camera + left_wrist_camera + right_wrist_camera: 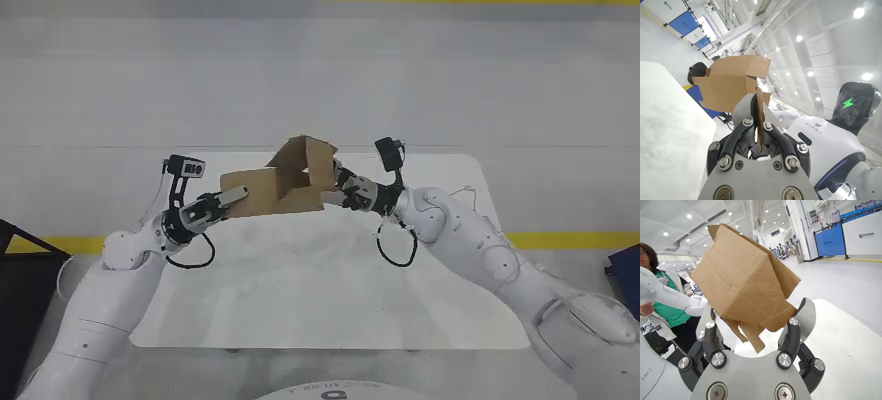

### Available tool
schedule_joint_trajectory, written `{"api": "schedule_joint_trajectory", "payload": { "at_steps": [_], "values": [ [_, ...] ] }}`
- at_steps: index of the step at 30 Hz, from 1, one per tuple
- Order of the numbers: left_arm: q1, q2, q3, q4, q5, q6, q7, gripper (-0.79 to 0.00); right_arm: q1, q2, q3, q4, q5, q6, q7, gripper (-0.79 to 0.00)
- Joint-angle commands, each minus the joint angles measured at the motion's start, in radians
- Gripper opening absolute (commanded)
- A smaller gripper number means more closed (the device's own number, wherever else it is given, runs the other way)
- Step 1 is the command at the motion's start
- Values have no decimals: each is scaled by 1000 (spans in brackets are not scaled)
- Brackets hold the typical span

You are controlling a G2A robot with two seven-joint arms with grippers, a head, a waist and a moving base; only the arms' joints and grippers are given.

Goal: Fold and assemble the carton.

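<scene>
**A:** Top view first: where is the brown corrugated-cardboard carton (270,190)?

**B:** Up off the white rounded-corner worktop (330,290), over the middle of its far edge. It hangs between the two arms, only half opened, with skewed walls and loose flaps.

**A:** Who has hold of it?

**B:** The left gripper (232,196) is clenched on one thin side flap (759,121), which sits edge-on in its grasp. The right gripper (338,188) is at the opposite end with a lower corner of the carton inside it. It is wide open, not actually clamping.

**A:** So the step, as I judge it, is squaring the body up.

**B:** Agreed. To do it well, I'd use the left hold as a fixed anchor and have the right side push along the creases, not across a panel. That way the walls swing to right angles rather than buckle. Go slowly, because a pinch on a single flap can tear or slip. Lowering the carton onto the worktop would give the base something to press against before any flaps get tucked
</scene>
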Motion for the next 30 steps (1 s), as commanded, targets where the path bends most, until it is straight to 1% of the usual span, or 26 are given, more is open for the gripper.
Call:
{"api": "schedule_joint_trajectory", "payload": {
  "at_steps": [1, 2, 8, 14, 15, 16, 17, 18, 19, 20, 21, 23, 24, 27, 30],
  "values": [
    [-2, -2, 4, 1, 3, 3, -8, -785, 2, 6, -9, -21, 32, 0, 16, -690],
    [-2, -3, 5, 2, 4, 4, -11, -785, 4, 10, -11, -26, 43, 0, 24, -785],
    [-5, -9, 7, 12, 9, 8, -17, -785, 4, 27, -17, -60, 94, 0, 54, -785],
    [-6, -12, -13, 30, 29, -3, 0, -785, -9, 51, 3, -93, 137, 0, 70, -785],
    [-6, -12, -18, 31, 38, -8, 2, -529, -12, 55, 9, -97, 142, 0, 72, -785],
    [-5, -11, -23, 31, 51, -15, 3, -326, -16, 59, 14, -101, 147, 0, 76, -785],
    [-3, -11, -26, 28, 57, -20, 2, -268, -19, 63, 19, -106, 152, 0, 79, -785],
    [0, -11, -30, 26, 58, -21, 3, -234, -23, 66, 24, -111, 158, 0, 83, -785],
    [2, -11, -34, 23, 58, -21, 4, -292, -27, 70, 29, -116, 163, 0, 87, -785],
    [5, -11, -39, 22, 59, -22, 4, -329, -30, 73, 34, -120, 169, 0, 92, -785],
    [6, -10, -43, 22, 64, -22, 6, -336, -33, 76, 40, -123, 174, 0, 97, -785],
    [10, -10, -49, 20, 69, -22, 9, -160, -39, 81, 52, -128, 180, 0, 105, -785],
    [11, -10, -53, 19, 74, -22, 11, -9, -43, 83, 58, -131, 184, 0, 107, -785],
    [13, -10, -65, 21, 95, -24, 25, 0, -54, 89, 75, -135, 192, 0, 116, -785],
    [14, -8, -86, 27, 150, -42, 49, 0, -63, 93, 91, -131, 195, 0, 131, -785]
  ]
}}
